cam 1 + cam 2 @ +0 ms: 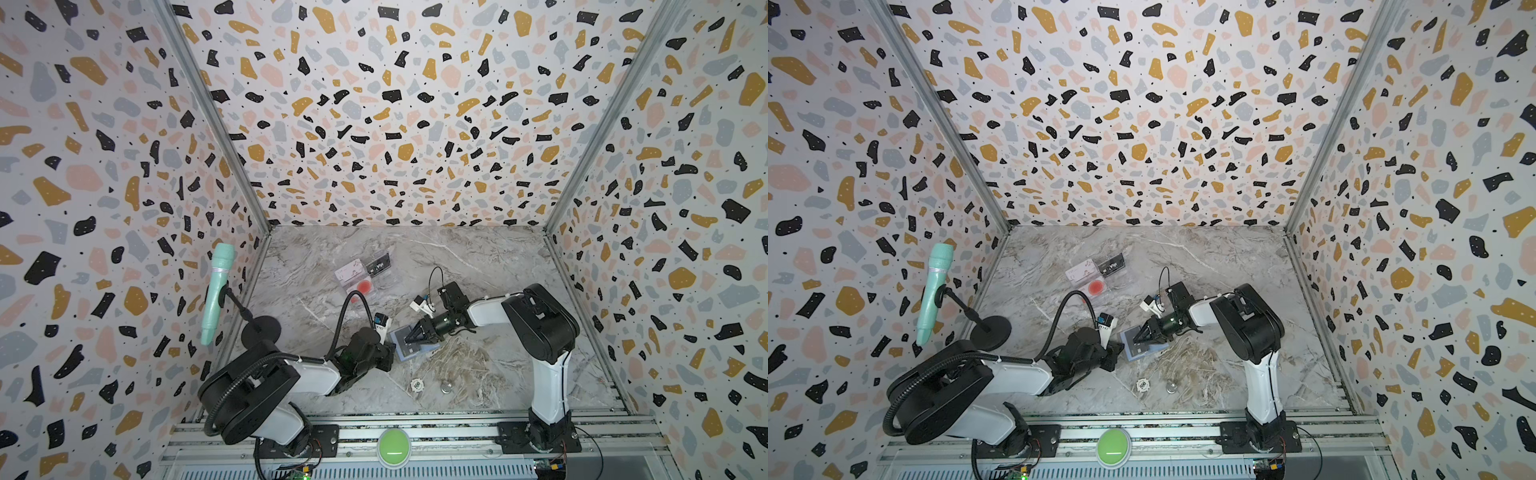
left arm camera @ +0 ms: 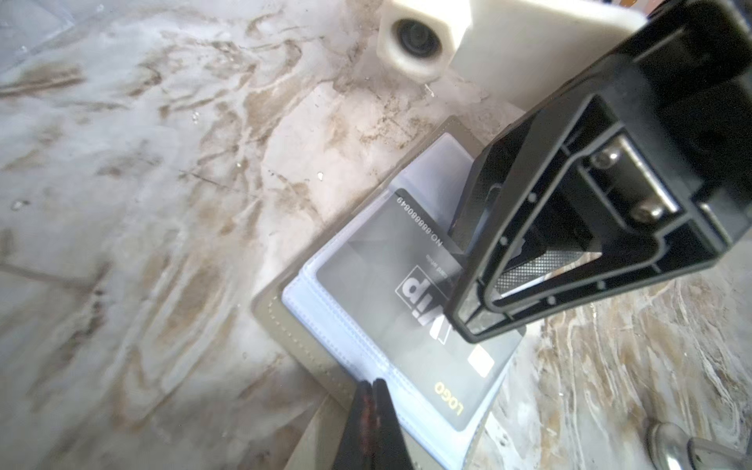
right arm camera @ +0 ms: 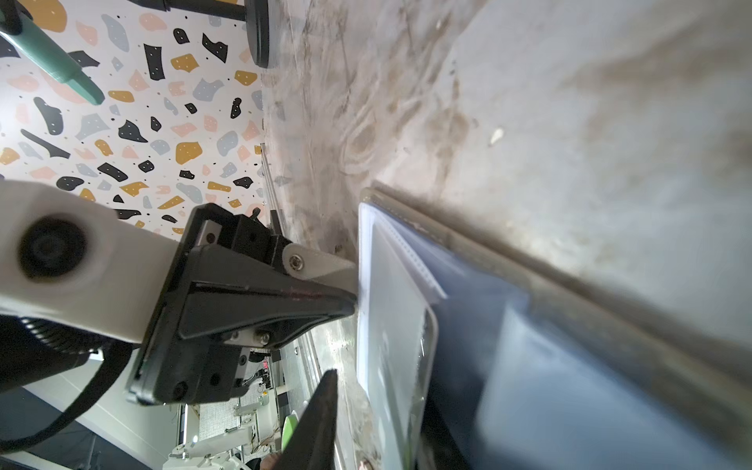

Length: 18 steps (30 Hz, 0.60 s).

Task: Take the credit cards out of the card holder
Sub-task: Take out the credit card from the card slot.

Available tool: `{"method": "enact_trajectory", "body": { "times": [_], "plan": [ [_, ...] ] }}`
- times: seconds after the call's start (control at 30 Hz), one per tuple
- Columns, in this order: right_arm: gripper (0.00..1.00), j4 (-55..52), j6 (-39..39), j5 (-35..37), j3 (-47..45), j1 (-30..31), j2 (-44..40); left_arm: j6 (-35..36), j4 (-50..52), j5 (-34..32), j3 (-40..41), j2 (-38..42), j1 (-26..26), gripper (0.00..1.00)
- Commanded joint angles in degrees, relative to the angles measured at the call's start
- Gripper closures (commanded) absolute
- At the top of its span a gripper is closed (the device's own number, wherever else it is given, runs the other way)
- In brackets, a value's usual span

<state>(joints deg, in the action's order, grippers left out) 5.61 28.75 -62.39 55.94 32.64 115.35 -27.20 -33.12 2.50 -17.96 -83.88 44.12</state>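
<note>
Black VIP card [image 2: 366,301] lies sleeved in the open card holder [image 2: 276,321], front-centre on the marble table [image 1: 478,257]. Right gripper [image 2: 462,280] sits over its edge, jaws slightly apart; whether it grips, I cannot tell. Left gripper [image 2: 371,386], pinched closed, meets the holder's rim. Best pull straight along the sleeve, holder pinned.
</note>
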Motion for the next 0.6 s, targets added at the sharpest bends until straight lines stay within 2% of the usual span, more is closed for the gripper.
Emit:
{"method": "enact_trajectory", "body": {
  "times": [0.0, 0.27, 0.57],
  "plan": [
    [0.69, 1.0, 0.7, 0.7, -0.6, 0.4, 0.1, 0.9, 0.9, -0.4, -2.5, -0.3, 0.1, 0.96],
    [0.68, 2.4, 1.7, 0.2, -0.4, 0.7, 0.8, 1.4, -1.6, 0.0, -4.0, 0.7, 0.1, 0.95],
    [0.68, 3.9, 2.4, -0.5, -1.2, 0.8, 0.4, 0.6, -6.7, 1.3, -2.6, -5.1, 0.0, 0.96]
  ]
}}
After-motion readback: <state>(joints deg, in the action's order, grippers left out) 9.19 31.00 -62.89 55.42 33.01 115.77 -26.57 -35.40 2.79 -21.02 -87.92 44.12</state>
